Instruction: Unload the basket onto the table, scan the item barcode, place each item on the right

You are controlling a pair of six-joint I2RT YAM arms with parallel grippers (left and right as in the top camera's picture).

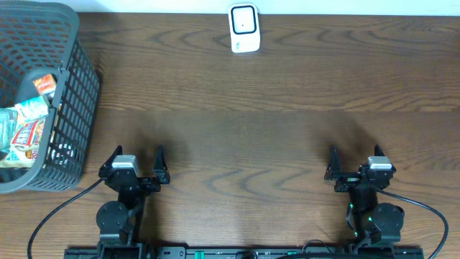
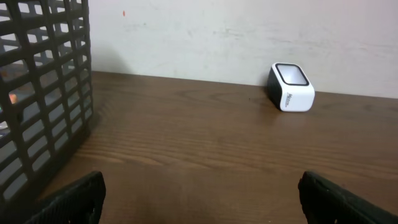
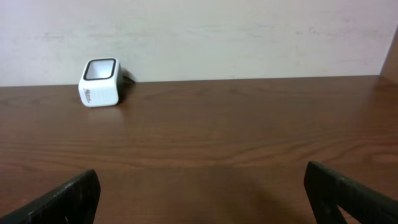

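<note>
A small white barcode scanner (image 1: 244, 28) with a dark window stands at the table's far edge, centre; it also shows in the left wrist view as the scanner (image 2: 290, 88) and in the right wrist view as the scanner (image 3: 100, 83). Packaged items (image 1: 27, 129) lie inside a dark mesh basket (image 1: 70, 108) at the far left. My left gripper (image 1: 136, 160) rests near the front edge, open and empty, just right of the basket. At the front right, my right gripper (image 1: 357, 162) is open too, with bare wood between its fingers.
The basket wall (image 2: 43, 106) fills the left of the left wrist view, close to the left finger. A pale wall runs behind the table's far edge. Cables trail from both grippers out to the front edge.
</note>
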